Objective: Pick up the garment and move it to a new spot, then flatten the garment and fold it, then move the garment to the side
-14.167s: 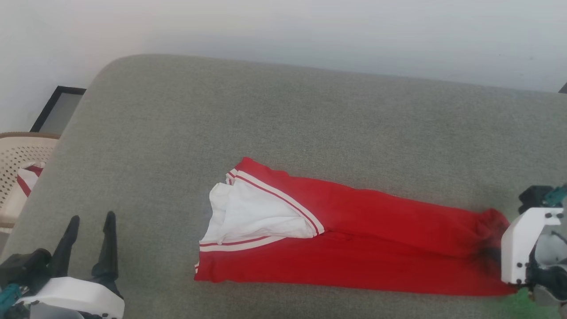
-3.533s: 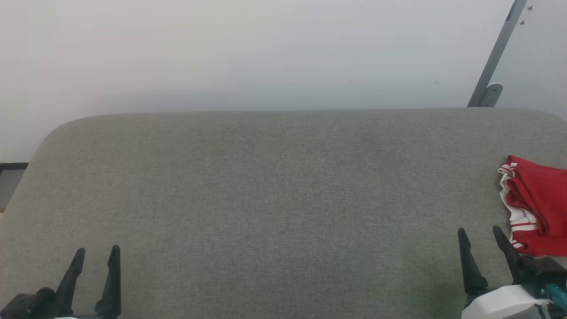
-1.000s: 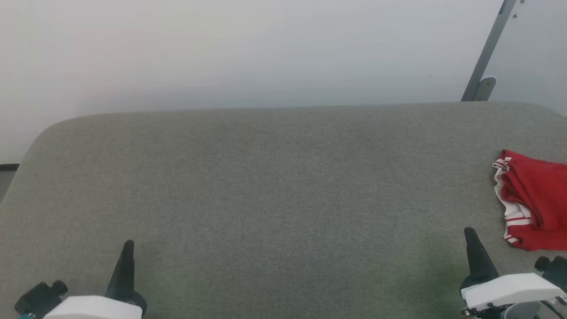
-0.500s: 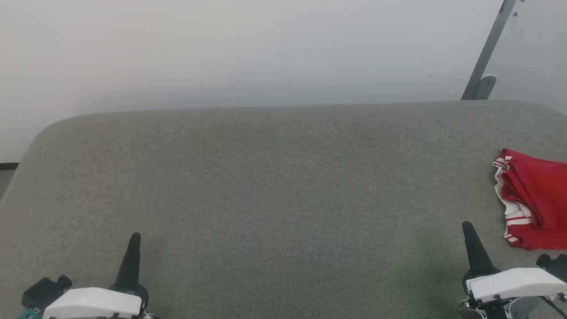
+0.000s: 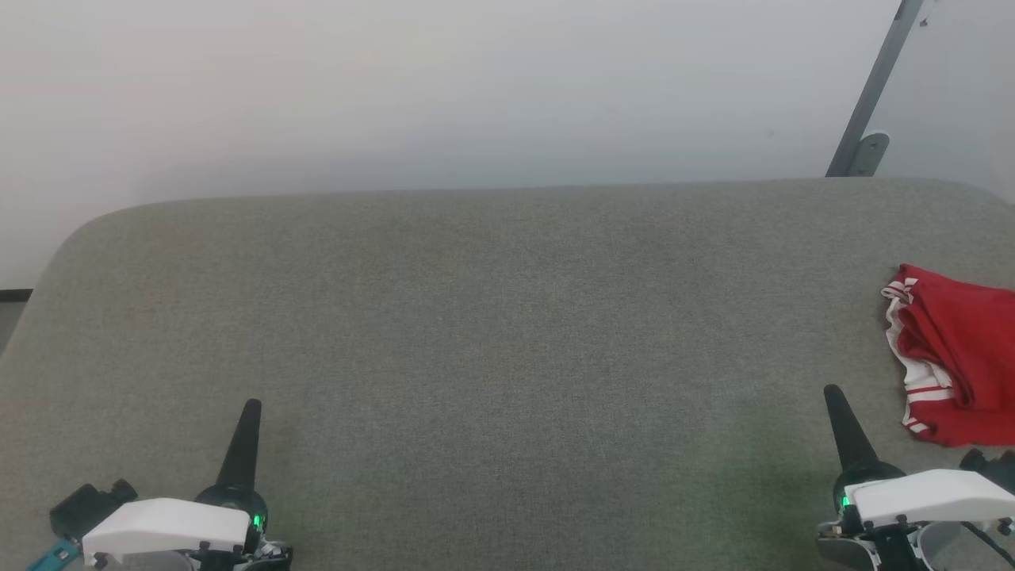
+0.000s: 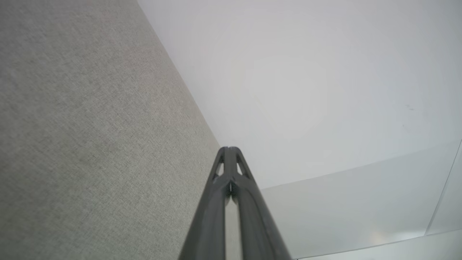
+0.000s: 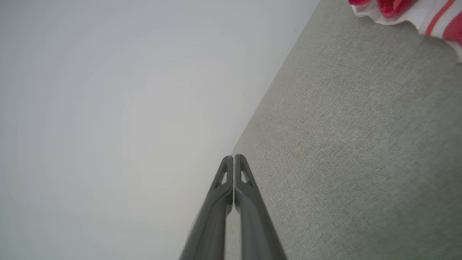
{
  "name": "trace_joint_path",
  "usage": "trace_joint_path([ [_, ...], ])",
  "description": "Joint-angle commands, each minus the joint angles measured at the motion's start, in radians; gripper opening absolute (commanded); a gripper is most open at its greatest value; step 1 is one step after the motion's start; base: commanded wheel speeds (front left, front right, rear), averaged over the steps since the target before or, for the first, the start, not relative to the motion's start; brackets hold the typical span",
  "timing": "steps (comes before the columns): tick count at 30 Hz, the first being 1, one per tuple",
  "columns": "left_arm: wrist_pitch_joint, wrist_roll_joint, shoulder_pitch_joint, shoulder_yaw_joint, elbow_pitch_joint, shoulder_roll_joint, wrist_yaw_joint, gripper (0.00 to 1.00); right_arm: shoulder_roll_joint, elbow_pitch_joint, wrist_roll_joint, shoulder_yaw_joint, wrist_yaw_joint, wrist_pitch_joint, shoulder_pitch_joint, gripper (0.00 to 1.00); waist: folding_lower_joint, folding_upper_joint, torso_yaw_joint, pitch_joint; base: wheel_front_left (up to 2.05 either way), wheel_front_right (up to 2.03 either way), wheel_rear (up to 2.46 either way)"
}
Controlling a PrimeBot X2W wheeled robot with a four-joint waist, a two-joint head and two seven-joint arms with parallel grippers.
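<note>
Now, entry one: the garment (image 5: 959, 357), soft red fabric with white, red-striped trim, sits as a compact folded bundle at the far right edge of the head view, cut off by the frame. Some seconds back it lay stretched long across the middle with my right gripper at its end. Its layers look rounded and a little rumpled rather than crisp, and no lettering faces up. Entry two: the grey upholstered surface (image 5: 476, 317), a finely woven matte cloth over padding with rounded far corners, and bare across its middle. Entry three: my left gripper (image 5: 251, 406), low at the lower left, long dark tapered fingers pressed tip to tip with nothing between them. Entry four: my right gripper (image 5: 833, 392), at the lower right, just beside the bundle but apart from it, likewise pinched together on nothing. Both pairs stood spread a few seconds ago. Entry five: a plain pale wall (image 5: 476, 95) and a slanted grey metal bar (image 5: 872, 87) at the upper right. By my reckoning the fold and the move aside are done.
</note>
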Motion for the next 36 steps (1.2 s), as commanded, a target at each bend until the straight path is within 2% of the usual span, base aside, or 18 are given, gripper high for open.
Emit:
trace_joint_path([
  [1, 0.009, -0.019, -0.02, 0.006, -0.003, -0.002, -0.002, 0.0, 0.0, -0.013, 0.027, -0.002, -0.001, 0.011, -0.023, 0.0, 0.0, -0.0001, 0.0, 0.0, 0.0, 0.0, 0.0],
  [36, 0.082, -0.243, -0.072, 0.014, 0.022, -0.043, -0.002, 0.0, 0.013, -0.012, 0.308, -0.011, -0.001, 0.081, -0.057, 0.0, 0.0, -0.0001, -0.001, 0.01, 0.0, 0.0, 0.0],
])
